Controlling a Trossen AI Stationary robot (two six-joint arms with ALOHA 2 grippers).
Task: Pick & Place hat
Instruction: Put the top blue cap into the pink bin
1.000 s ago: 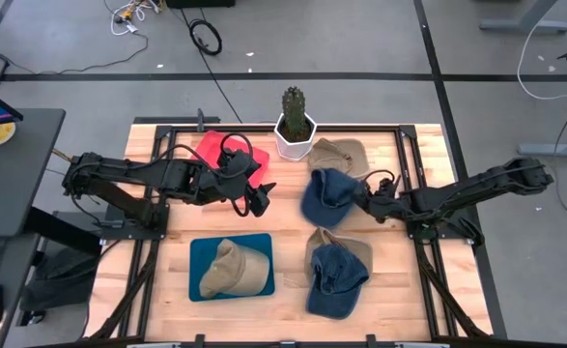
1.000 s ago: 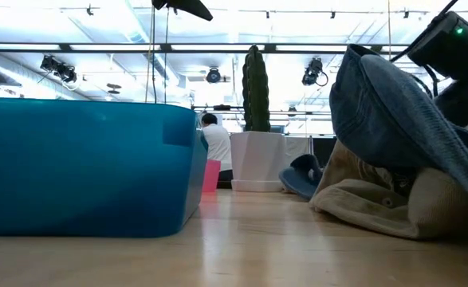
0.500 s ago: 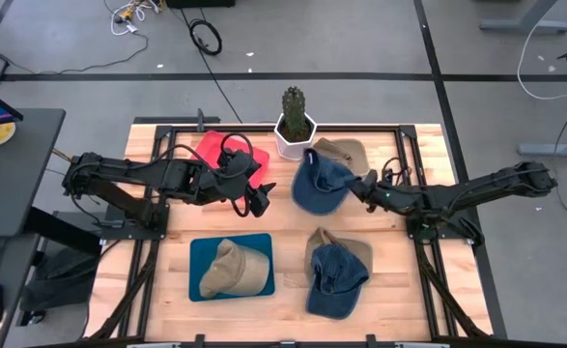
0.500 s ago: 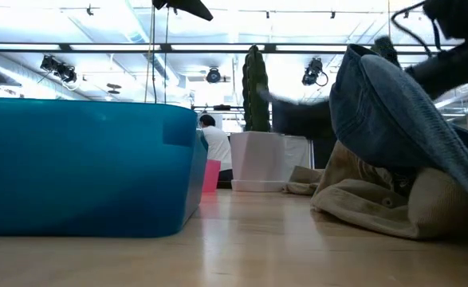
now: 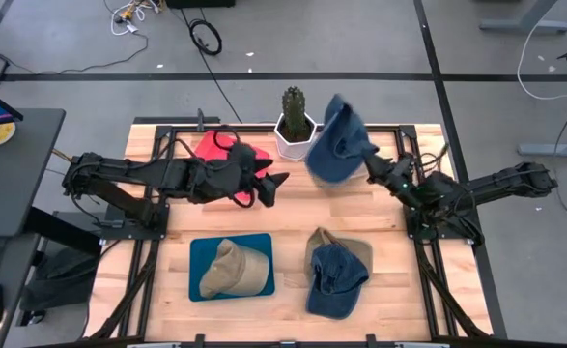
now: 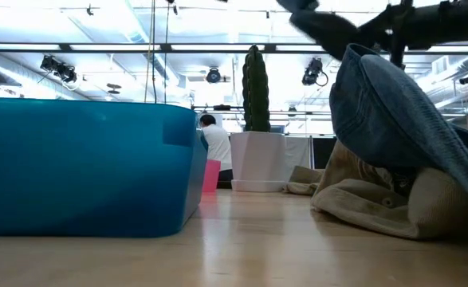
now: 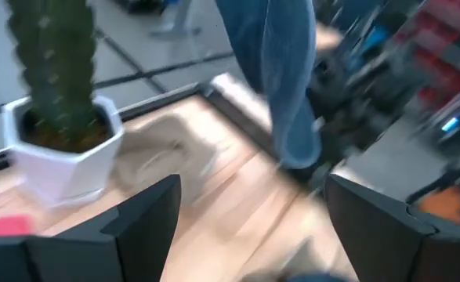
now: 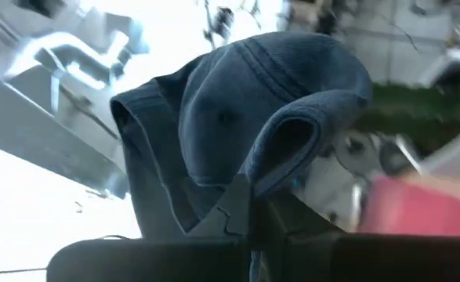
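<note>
A blue denim hat [image 5: 335, 141] hangs high over the table's far middle, beside the cactus in its white pot [image 5: 295, 127], with my right gripper [image 5: 365, 160] shut on it. The right wrist view shows the hat's crown [image 8: 245, 94] and curled brim. My left gripper [image 5: 269, 184] hovers open left of centre, its fingers [image 7: 145, 210] wide apart and pointing toward the hanging hat [image 7: 280, 78]. A tan hat [image 5: 231, 268] lies in the blue tray [image 5: 200, 249]. Another blue hat [image 5: 337, 276] rests on a tan hat [image 5: 358, 248] at the near right. My right gripper pinches the denim hat's lower edge [image 8: 240, 186] between its two shut fingers, next to the curled brim [image 8: 292, 129]. The fingers come from the table's right, slanting upward. The hat is lifted clear of the table, its crown beyond the fingertips.
A pink tray [image 5: 210, 147] lies at the far left, partly under my left arm. One more tan hat [image 7: 161, 153] lies on the wood behind the lifted hat, next to the pot. The blue tray's wall [image 6: 82, 167] fills the low view's left.
My right gripper has risen and tipped upward, staying shut. It has carried the blue denim hat off the table's middle toward the far edge, up beside the cactus. My left gripper has rolled and tipped up in place, still open.
</note>
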